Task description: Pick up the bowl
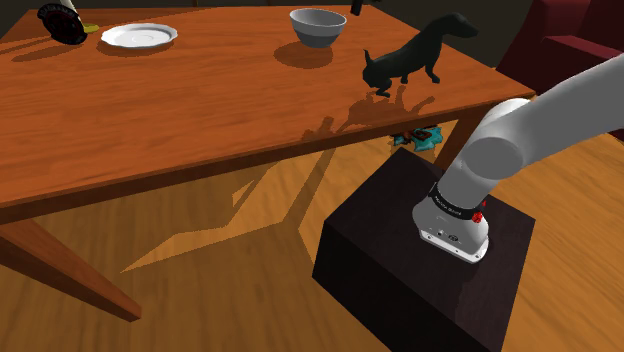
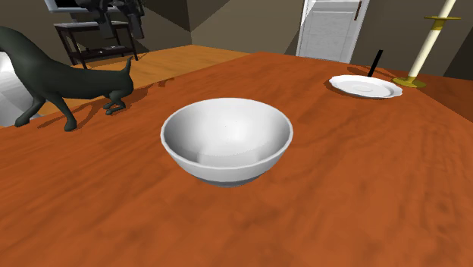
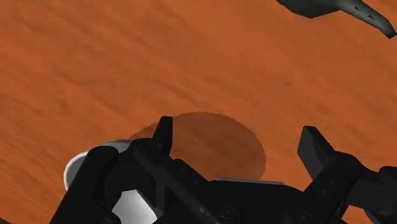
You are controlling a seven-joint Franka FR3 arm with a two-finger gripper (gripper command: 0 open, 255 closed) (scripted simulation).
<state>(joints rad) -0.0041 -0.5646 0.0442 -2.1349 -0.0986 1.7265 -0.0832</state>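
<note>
bowl (image 2: 227,144): 1 | plate (image 2: 365,86): 1 | dog figure (image 1: 415,55): 1 | table (image 1: 150,110): 1

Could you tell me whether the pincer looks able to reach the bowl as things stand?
Probably yes. The pincer is open over the table with the bowl close beside one finger. The bowl stands upright and alone; the dog figurine and plate sit apart from it.

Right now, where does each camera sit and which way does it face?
Shoulder view: beside the stand, looking down across the table to the bowl; white arm shows.
Second exterior view: low over the table, close on the bowl; white shape at its left, perhaps the arm.
Wrist view: on the gripper, facing the table; open fingers show.
Both exterior views share bowl, plate, dog figure.
</note>
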